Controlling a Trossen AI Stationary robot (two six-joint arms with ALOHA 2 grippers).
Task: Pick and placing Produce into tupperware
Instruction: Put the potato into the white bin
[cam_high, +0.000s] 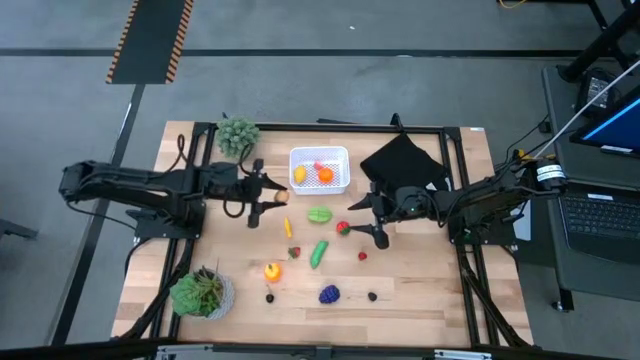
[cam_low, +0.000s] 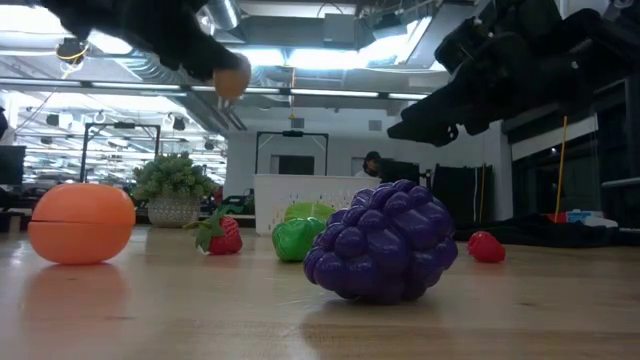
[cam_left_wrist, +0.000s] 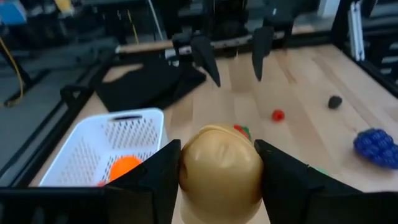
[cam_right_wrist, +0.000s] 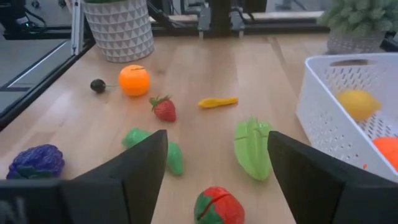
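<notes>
My left gripper (cam_high: 278, 198) is raised over the table's left middle, shut on a tan, round, potato-like toy (cam_left_wrist: 219, 171). It is a short way on the near-left side of the white tupperware (cam_high: 345, 170), which holds yellow, orange and red pieces. My right gripper (cam_high: 362, 222) hovers open right of centre and touches nothing. A red tomato-like toy (cam_right_wrist: 216, 205) lies on the wood just ahead of its fingers. More produce lies loose on the table: a green leafy piece (cam_right_wrist: 254, 148), a strawberry (cam_right_wrist: 165, 109), an orange (cam_right_wrist: 134, 80) and purple grapes (cam_low: 385, 243). My left gripper pinches the tan toy's two opposite sides (cam_left_wrist: 186, 174) between its two fingers. The fingers come nearly level from the table's left. The toy (cam_low: 231, 82) is lifted clear, well above the tabletop.
Two potted plants stand at the far left (cam_high: 238, 135) and the near left (cam_high: 203, 293). A black folded cloth (cam_high: 404, 162) lies right of the tub. Small dark pieces (cam_high: 372, 296) and a yellow piece (cam_high: 272, 270) lie toward the near edge. A black frame rail (cam_high: 320, 127) borders the table.
</notes>
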